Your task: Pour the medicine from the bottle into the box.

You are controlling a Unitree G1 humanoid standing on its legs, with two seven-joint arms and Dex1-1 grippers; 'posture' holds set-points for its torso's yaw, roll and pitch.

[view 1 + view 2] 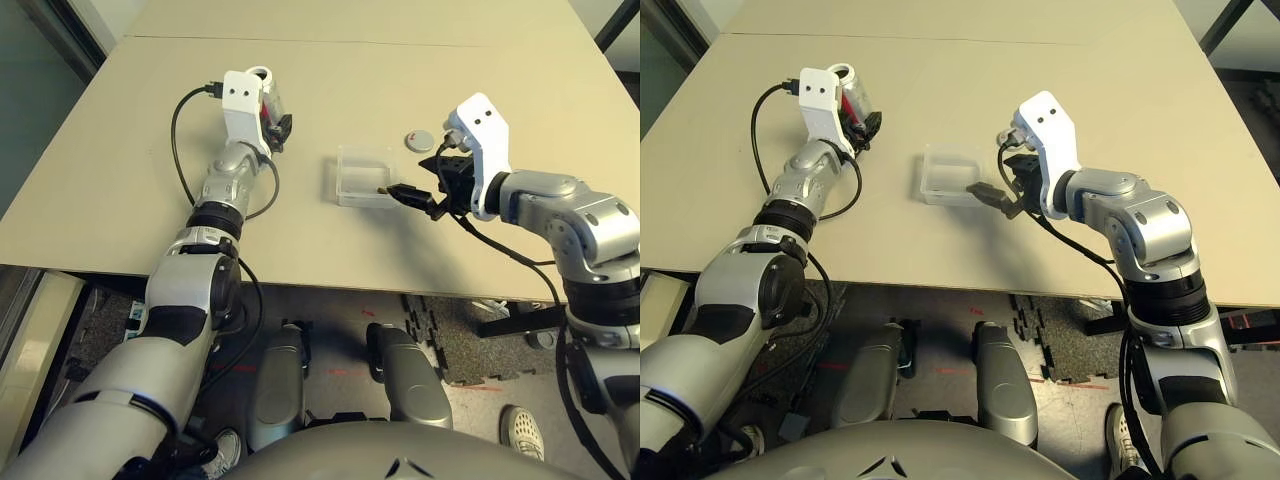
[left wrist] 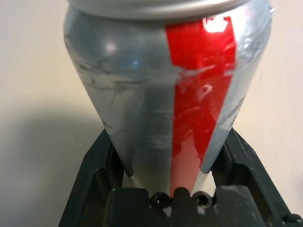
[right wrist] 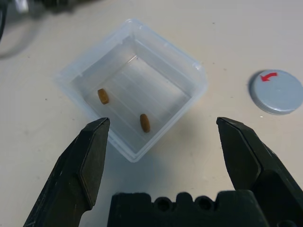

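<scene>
The left arm (image 1: 150, 365) reaches from lower left, left gripper (image 2: 169, 137) clamping the bottle (image 1: 855, 98) upper left; best set it down level, I'd guess, right gripper (image 3: 163, 122) open by the box (image 1: 365, 198).

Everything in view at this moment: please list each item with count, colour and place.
bottle: 1, silver-grey with red marking, held between the left gripper's fingers
box: 1, clear plastic, on the table between the arms
pills: 2, brown, inside the box
cap: 1, grey with red arrow, on the table beside the box
table: 1, beige, under everything
shoes: 2, light, on the floor
left gripper: 1, black, shut on the bottle
right gripper: 1, black, open near the box
</scene>
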